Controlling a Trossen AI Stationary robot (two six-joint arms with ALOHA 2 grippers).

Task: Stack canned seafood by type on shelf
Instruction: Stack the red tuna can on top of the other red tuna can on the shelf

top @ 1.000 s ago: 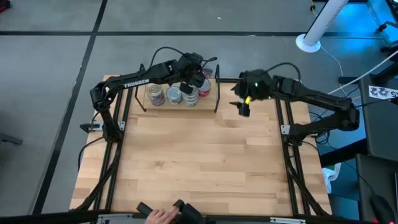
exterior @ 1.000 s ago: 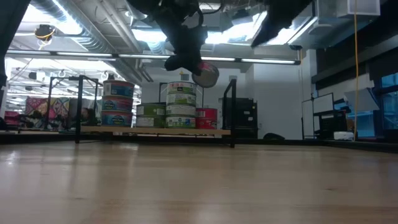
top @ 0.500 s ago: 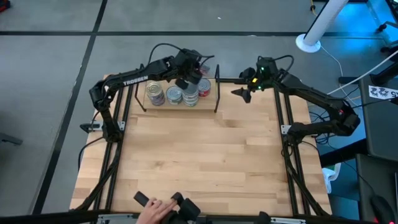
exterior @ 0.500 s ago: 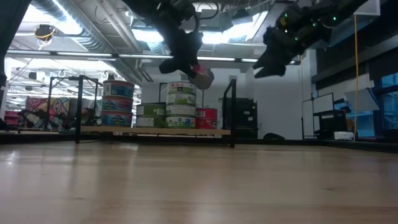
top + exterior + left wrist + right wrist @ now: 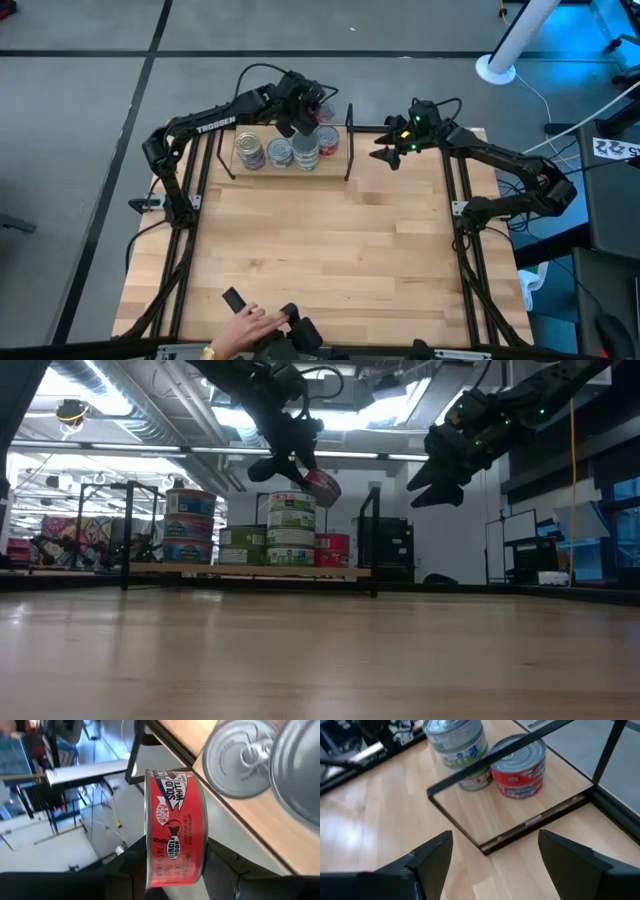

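Note:
My left gripper (image 5: 306, 116) hangs over the right end of the shelf (image 5: 250, 570) and is shut on a red-labelled can (image 5: 172, 827) above the stacks. On the shelf board stand stacks of cans: a blue-labelled one (image 5: 188, 525), a green-labelled one (image 5: 240, 546), a taller white-and-green one (image 5: 291, 528) and a red one (image 5: 520, 770) at the right end. My right gripper (image 5: 386, 156) is open in the air just right of the shelf's right upright (image 5: 349, 140), facing the red stack. My left gripper pinches the red can between its two fingers (image 5: 125, 875), one on each flat end (image 5: 150, 870), the label facing the wrist camera. The fingers slant down from the table's left. The can hangs clear of the stacks, tipped on its edge (image 5: 322, 486).
The shelf's thin black frame (image 5: 485, 845) stands between my right gripper and the cans. A person's hand (image 5: 240, 328) with a small black object (image 5: 234, 300) lies at the table's near edge. Bare wood tabletop (image 5: 330, 240) stretches in front of the shelf.
My right gripper has come down and swung toward the shelf's right end, rolling as it went, and stays open. My left gripper has shifted a little toward the far edge and rolled, tipping the red can nearer to upright. The person's hand has moved along the near edge.

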